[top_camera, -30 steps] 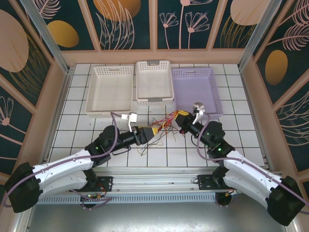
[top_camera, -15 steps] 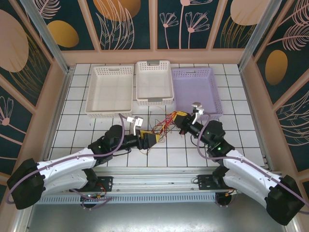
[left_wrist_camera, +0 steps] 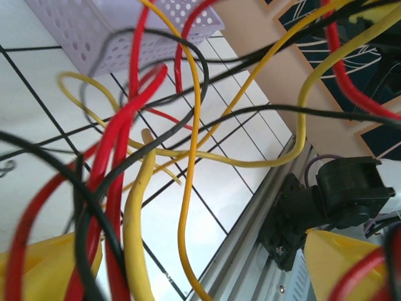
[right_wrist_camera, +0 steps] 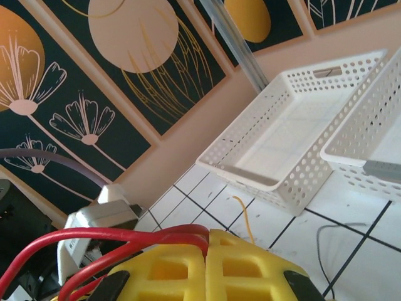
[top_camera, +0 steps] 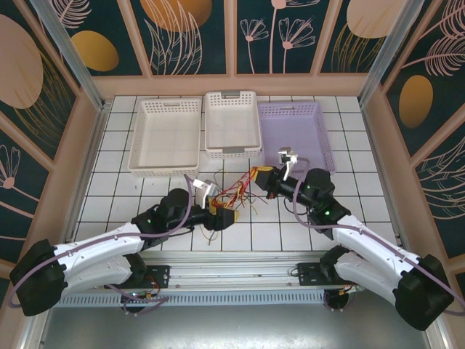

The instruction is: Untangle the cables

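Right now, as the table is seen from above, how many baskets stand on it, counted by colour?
White baskets: 2
Purple basket: 1
Total: 3

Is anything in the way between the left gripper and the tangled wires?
No, nothing visible is in the way. The cables run right between the open jaws of the left gripper.
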### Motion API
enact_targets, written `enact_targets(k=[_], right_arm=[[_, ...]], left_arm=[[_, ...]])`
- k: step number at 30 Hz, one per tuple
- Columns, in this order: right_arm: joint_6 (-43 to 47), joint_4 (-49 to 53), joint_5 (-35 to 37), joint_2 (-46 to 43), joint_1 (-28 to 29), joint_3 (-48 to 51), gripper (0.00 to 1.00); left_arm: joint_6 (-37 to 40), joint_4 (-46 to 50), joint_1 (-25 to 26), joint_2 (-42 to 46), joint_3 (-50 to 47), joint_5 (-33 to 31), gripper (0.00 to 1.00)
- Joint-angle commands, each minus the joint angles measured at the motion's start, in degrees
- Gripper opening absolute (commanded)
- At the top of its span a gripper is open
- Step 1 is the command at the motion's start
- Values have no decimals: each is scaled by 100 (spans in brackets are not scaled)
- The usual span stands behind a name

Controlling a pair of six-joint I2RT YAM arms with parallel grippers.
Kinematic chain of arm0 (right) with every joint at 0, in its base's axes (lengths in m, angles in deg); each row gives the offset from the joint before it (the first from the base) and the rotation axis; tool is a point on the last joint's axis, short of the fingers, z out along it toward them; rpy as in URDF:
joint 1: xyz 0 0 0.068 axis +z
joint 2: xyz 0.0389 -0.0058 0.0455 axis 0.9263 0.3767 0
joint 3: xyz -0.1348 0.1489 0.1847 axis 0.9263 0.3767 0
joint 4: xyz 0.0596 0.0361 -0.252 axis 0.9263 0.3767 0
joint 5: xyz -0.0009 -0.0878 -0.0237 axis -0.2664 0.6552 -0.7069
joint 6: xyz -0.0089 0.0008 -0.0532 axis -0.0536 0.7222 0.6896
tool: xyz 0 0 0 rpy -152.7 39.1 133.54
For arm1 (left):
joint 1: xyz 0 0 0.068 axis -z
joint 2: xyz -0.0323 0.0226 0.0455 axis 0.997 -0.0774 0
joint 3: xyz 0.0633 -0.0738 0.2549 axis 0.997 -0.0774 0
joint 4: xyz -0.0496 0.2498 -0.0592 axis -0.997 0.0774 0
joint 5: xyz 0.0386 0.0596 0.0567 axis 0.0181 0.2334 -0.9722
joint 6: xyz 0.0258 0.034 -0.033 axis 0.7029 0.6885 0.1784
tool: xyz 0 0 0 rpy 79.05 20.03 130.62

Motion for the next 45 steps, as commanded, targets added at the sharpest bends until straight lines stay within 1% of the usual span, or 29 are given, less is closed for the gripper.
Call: enact_targets(k=[1,3,5,6,9,14,17,23,29,31,35,36,40,45], right_arm=[[-440,-384,-411,-75,-241,-83,0],[-732,-667,-694,-87,-373,-41,0],[-948,-794,-924,-47,-376,-82,0],[-1042,-854,-1032,-20,-548,-113,0],[-1230,-934,-1262,80,-584,-222,0],[-1645,-1334,-1542,273,-610,-286,0],[-1850,-1473,-1681,427,-615,-348,0],[-2185,-1776,-1987,665,-614,-410,0],[-2458,-1895,-2166,871,-591,-538,0],[-2482,-1838,-2254,964,-542,-639,0],[-2301,-1378,-2328,1186,-439,-934,0],[-2286,-1319,-2367,1259,-307,-999,0],[-2244,-1045,-2517,1611,-132,-1255,0],[-2297,-1033,-2662,1957,49,-1384,0]], left_arm=[[159,-366,21,702,-313,-308,84],[104,-593,13,1186,-623,-479,84],[13,-918,15,1677,-993,-588,85],[-37,-1115,13,1906,-1204,-636,84],[-160,-1608,9,2476,-1752,-685,84],[-147,-2312,14,3026,-2326,-837,85],[68,-2340,17,3144,-2391,-1025,87],[488,-2599,17,3008,-2380,-1133,89],[620,-3123,15,2388,-2300,-804,90],[620,-3299,20,2199,-2274,-762,91],[677,-3505,15,1947,-2158,-720,91],[690,-3540,14,1893,-2130,-719,91],[726,-3663,15,1749,-2063,-720,91],[717,-3793,17,1669,-2058,-735,92]])
